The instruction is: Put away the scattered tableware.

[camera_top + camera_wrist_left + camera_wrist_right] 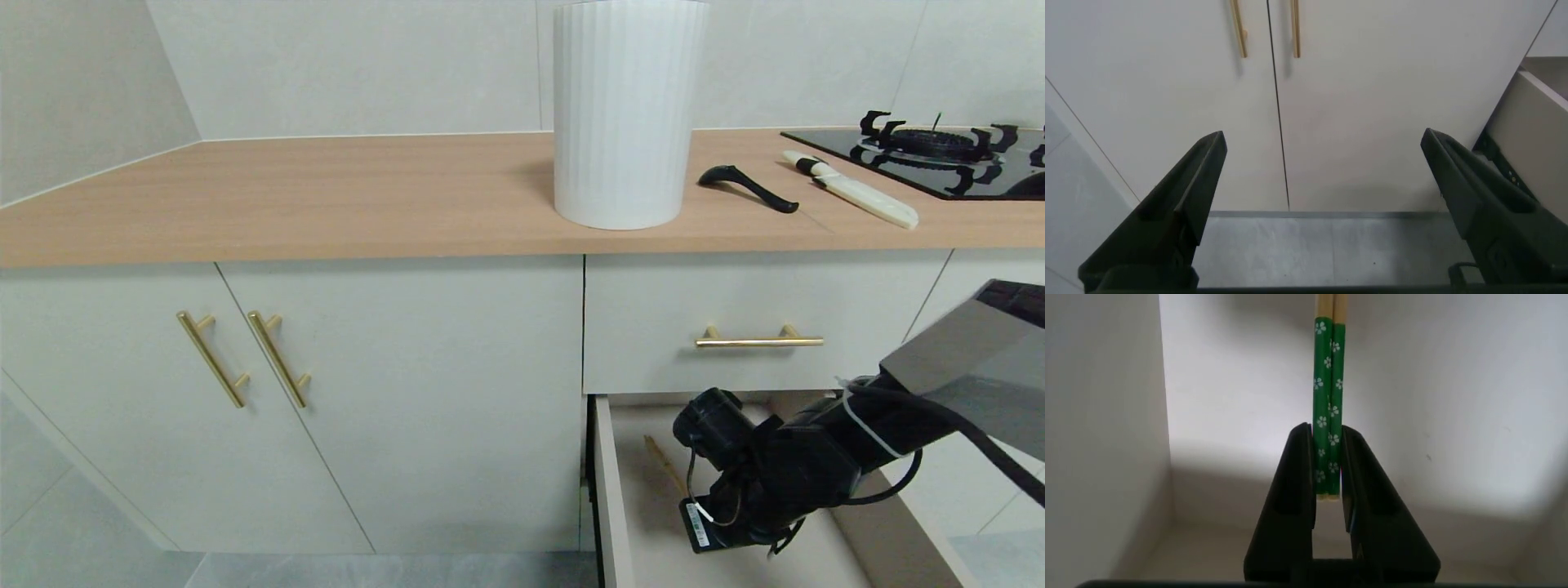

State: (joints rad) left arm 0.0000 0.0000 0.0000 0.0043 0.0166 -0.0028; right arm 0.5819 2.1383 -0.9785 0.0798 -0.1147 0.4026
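The counter holds one white ribbed tub (pixel 620 114), one black utensil (pixel 747 186), one pale knife (pixel 853 190) and one black hob (pixel 833 140). There are two green chopsticks (pixel 1328 400), side by side. Below the counter are two cupboard doors (pixel 424 392) and two drawers, one shut (pixel 653 318) and one open (pixel 611 482). There are three gold bar handles (pixel 279 358): one per door, and one on the shut drawer.
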